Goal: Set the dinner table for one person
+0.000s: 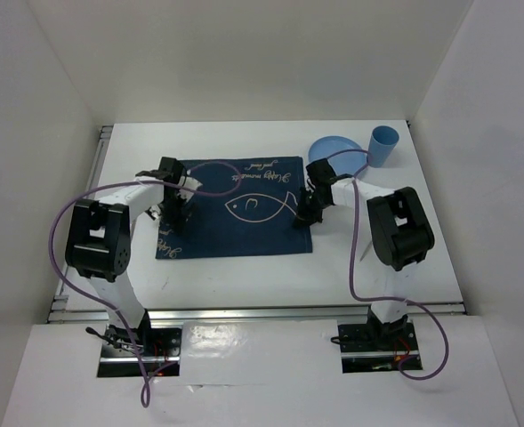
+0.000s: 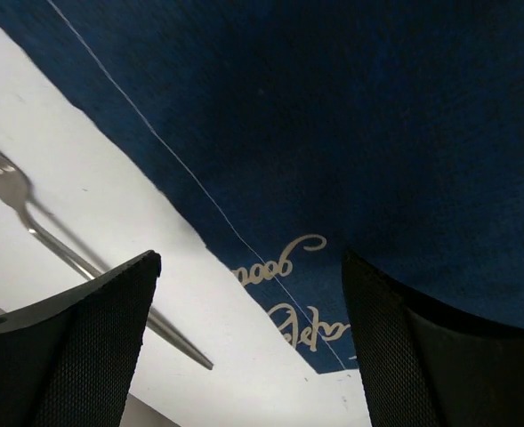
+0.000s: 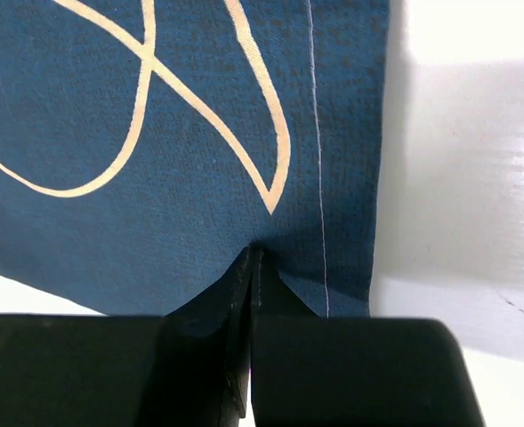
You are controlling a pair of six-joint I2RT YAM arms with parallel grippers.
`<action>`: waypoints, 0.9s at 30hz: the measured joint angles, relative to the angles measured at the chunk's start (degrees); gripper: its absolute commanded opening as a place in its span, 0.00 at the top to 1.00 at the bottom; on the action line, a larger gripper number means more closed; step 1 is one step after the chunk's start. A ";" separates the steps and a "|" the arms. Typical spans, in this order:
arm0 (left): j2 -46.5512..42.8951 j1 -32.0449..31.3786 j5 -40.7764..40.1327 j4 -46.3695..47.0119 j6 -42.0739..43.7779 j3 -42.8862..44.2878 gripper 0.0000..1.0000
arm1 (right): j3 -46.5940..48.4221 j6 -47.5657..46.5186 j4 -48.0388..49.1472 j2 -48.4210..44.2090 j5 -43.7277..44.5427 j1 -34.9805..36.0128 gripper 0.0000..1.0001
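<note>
The white dinner table point(image 1: 428, 285) carries a navy fish-print placemat point(image 1: 244, 209) at its middle. My left gripper point(image 1: 177, 218) hovers open and empty over the placemat's left front edge point(image 2: 377, 133), with its fingers point(image 2: 92, 338) straddling the hem. A silver fork point(image 2: 30, 222) lies on the bare table just left of that edge. My right gripper point(image 1: 306, 218) is at the placemat's right edge. In the right wrist view the right gripper point(image 3: 253, 253) has its jaws pressed together on the cloth point(image 3: 155, 133) near the stitched hem.
A blue plate point(image 1: 337, 151) and a blue cup point(image 1: 383, 145) stand at the back right, beyond the placemat. A thin pale utensil point(image 1: 366, 249) lies on the table beside the right arm. White walls enclose the table on three sides.
</note>
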 measured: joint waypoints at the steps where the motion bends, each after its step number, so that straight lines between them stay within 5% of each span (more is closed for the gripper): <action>1: 0.20 -0.11 -0.37 0.42 -0.09 -1.07 0.11 | -0.59 0.87 0.68 -0.24 0.13 -0.02 1.00; 17: -6.10 -7.43 -2.51 3.65 -0.66 -10.21 0.11 | -20.81 14.93 3.78 -16.39 3.23 -2.21 1.00; 27: -8.00 -11.80 0.68 0.63 -1.11 -12.50 0.11 | -23.17 14.75 1.33 -19.41 4.48 -7.78 1.00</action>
